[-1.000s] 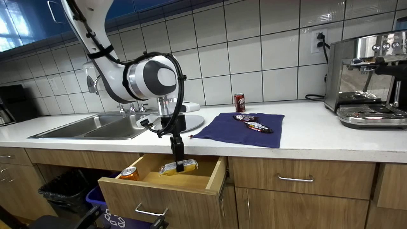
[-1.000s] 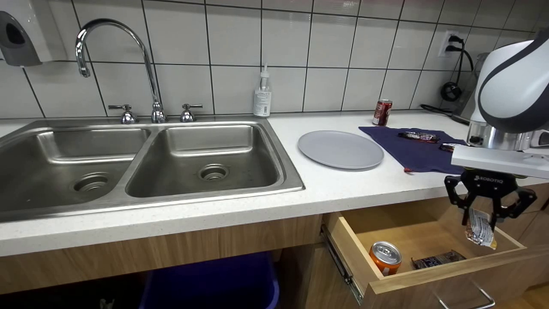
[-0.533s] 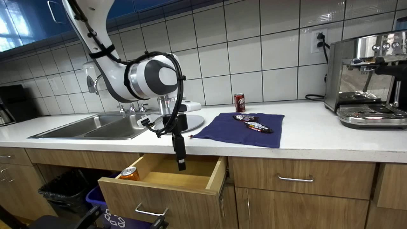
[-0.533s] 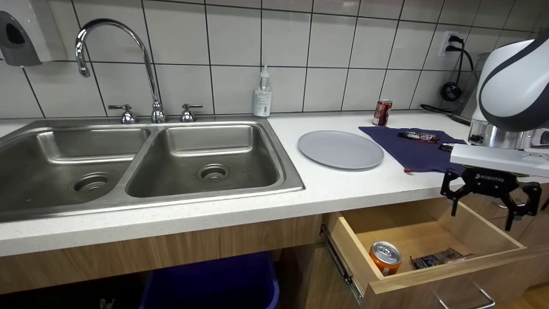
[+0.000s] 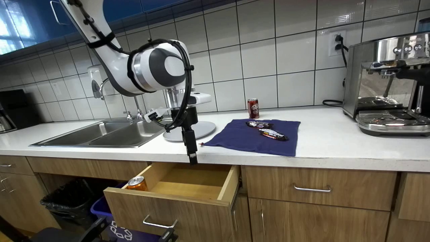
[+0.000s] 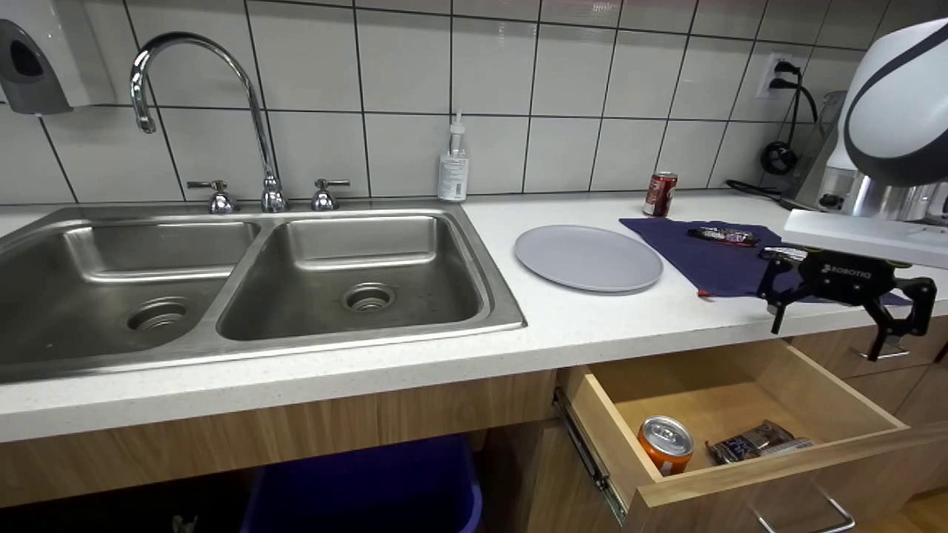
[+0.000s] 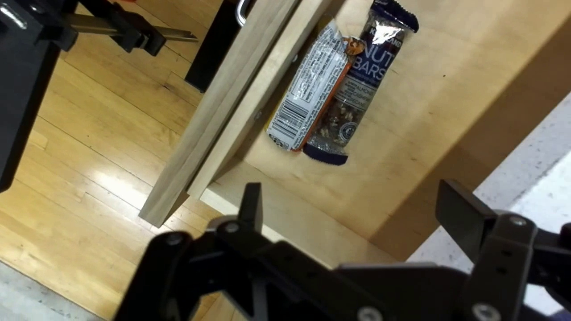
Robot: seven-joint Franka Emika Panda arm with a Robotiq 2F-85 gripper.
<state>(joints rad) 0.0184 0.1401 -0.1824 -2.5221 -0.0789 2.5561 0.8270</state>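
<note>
The gripper is hanging spread low in the wrist view; upper centre, a packet is overlapping a bar in the drawer.

Bent arm — jaws wide apart

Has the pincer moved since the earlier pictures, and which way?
Yes, upward: in an exterior view the pincer now ends in line with the counter's front edge; earlier its tip showed lower, against the inside of the open drawer.
</note>
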